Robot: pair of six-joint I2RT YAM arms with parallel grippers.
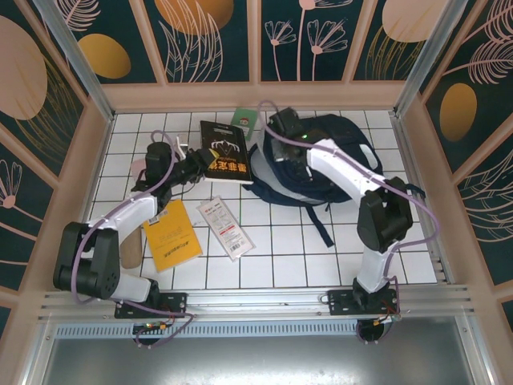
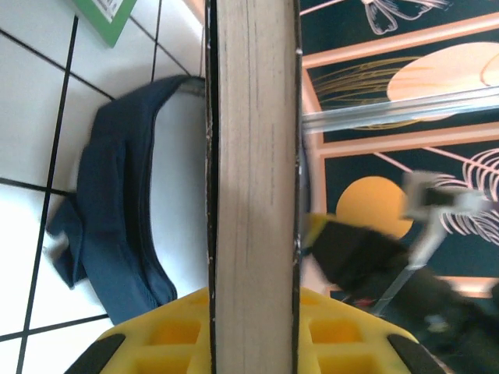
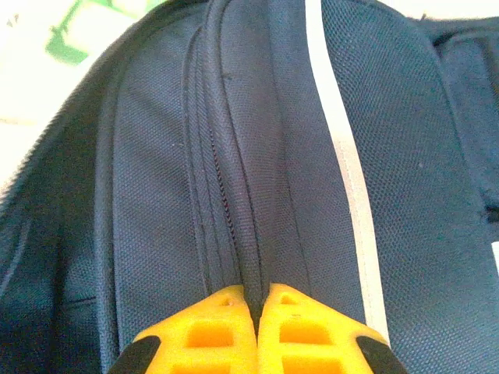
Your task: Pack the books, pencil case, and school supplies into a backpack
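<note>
While your left gripper (image 1: pixel 195 167) clamps the black book (image 2: pixel 253 156) at upper centre, your right gripper (image 3: pixel 257 300) pinches a seam of the backpack (image 3: pixel 405 156) just right of it; lift that lip, then feed the book in edge-first.

Navy backpack (image 1: pixel 341 132) with white stripe, black gold-printed book (image 1: pixel 222 151), yellow-orange book (image 1: pixel 173 234).

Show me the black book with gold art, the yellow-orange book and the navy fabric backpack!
Black book with gold art (image 1: pixel 223 151): top view, cover middle.
Yellow-orange book (image 1: pixel 172 237): top view, cover middle.
Navy fabric backpack (image 1: pixel 345 132): top view, far-side fabric.
</note>
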